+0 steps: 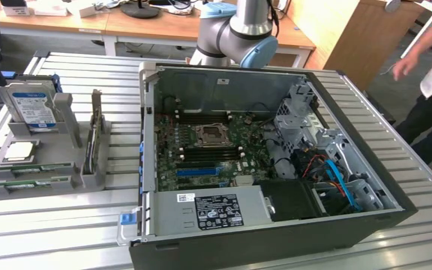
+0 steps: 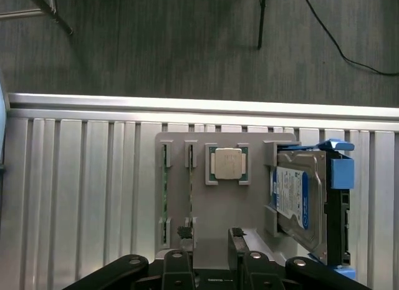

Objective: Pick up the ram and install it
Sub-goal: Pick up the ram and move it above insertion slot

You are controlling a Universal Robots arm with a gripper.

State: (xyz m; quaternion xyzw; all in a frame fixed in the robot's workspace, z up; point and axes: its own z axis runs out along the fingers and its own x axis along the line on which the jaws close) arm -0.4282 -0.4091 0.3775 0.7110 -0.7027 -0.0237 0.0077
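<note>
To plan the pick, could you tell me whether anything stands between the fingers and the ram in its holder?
Nothing visible does. The open fingers hang over the holder; both ram sticks stand uncovered in their slots, the processor chip apart beside them.

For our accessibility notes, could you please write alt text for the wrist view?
Open jaws hover over a grey parts holder on a slatted metal table, nearest two ram sticks standing edgewise in slots; beside them sit a silver processor and a hard drive.
</note>
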